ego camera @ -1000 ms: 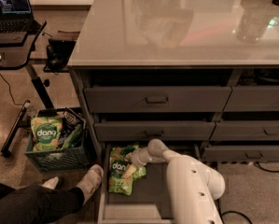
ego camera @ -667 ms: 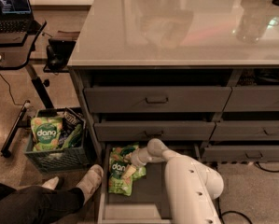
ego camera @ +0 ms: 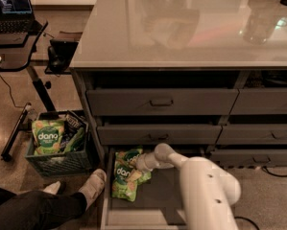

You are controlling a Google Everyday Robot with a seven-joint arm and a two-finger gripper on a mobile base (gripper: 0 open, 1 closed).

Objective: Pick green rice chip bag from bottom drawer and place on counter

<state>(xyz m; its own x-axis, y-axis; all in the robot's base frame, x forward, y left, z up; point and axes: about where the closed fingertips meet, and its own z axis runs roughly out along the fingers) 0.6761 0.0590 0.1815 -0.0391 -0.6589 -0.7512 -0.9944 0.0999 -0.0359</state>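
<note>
The green rice chip bag (ego camera: 125, 178) lies in the open bottom drawer (ego camera: 158, 202), at its left side, with the white "dang" logo facing up. My white arm reaches down into the drawer from the lower right. My gripper (ego camera: 139, 163) is at the bag's upper right edge, touching or right over it. The counter (ego camera: 181, 28) is the glossy pale-grey slab on top of the cabinet, well above the gripper.
Two shut drawers (ego camera: 161, 102) sit above the open one, narrower drawers to the right. A dark crate (ego camera: 56, 150) with another green "dang" bag stands on the floor at left. A person's leg and shoe (ego camera: 90, 188) lie beside the drawer. A black desk with laptop (ego camera: 11, 13) is upper left.
</note>
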